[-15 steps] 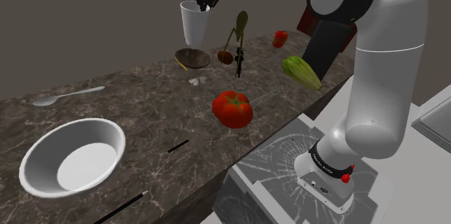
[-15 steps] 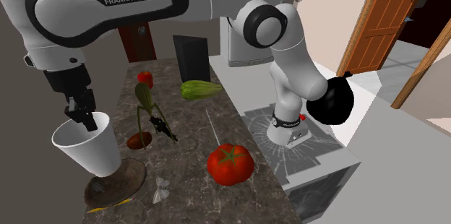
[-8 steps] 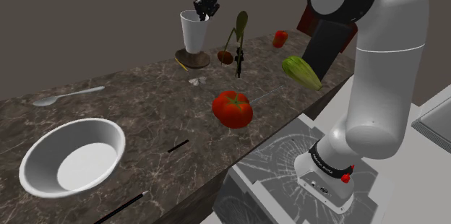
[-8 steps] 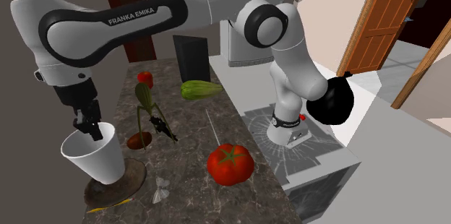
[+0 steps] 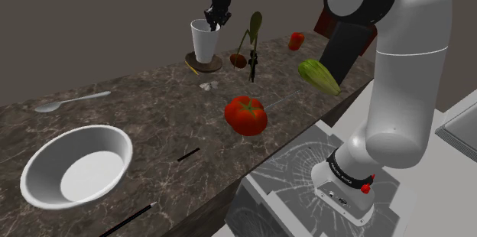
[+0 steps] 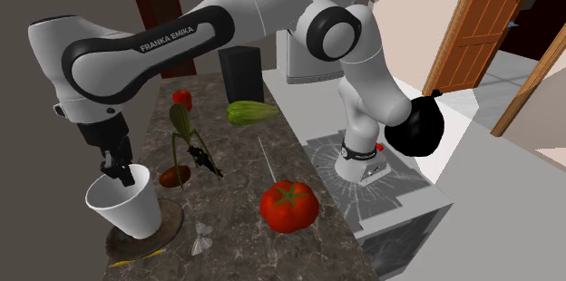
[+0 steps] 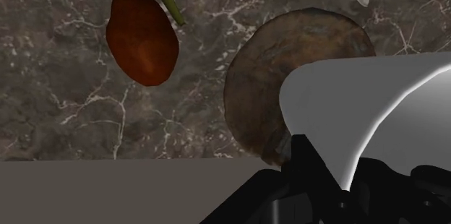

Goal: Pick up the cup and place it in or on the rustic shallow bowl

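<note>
under the cup [image 7: 361,100], the bowl [image 7: 289,56] is partly hidden.

On the desk [image 5: 153,113], the cup [image 5: 204,40] stands in the shallow bowl [image 5: 217,64] beneath my fingers [image 5: 214,18]; the tomato [image 5: 245,115] lies nearer the stand [image 5: 283,186].

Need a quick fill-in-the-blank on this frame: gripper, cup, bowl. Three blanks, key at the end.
1. The gripper clasps the white cup by its ___.
2. Under the cup sits the shallow bowl, coloured ___.
3. The red thing on the counter, between the cup and the stand, is a ___.
Missing words: rim; brown; tomato.
</note>
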You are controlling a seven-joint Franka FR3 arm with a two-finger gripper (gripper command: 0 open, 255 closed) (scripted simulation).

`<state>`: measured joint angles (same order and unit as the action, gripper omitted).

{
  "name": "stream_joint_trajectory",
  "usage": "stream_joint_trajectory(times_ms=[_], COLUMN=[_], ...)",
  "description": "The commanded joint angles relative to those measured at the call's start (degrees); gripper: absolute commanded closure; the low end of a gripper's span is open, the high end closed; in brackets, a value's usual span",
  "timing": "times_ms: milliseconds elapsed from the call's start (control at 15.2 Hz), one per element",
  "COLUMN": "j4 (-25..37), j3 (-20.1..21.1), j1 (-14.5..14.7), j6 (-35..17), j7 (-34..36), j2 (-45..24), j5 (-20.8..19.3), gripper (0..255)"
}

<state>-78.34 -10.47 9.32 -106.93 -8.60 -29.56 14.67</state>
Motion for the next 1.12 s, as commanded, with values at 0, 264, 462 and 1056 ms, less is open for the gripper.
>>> stream_joint_trajectory(times_ms=[0,264,462,1056], j4=[-0.04,-0.04,-0.03,6.4], j3=[0.0,0.0,0.0,-0.31], j1=[-0.02,-0.02,-0.02,-0.94], j6=[-0.11,-0.11,-0.1,6.8], j7=[-0.05,-0.05,-0.05,0.51], j2=[-0.02,-0.02,-0.03,0.46], j5=[0.02,0.02,0.02,-0.34], gripper=[255,255,0,0])
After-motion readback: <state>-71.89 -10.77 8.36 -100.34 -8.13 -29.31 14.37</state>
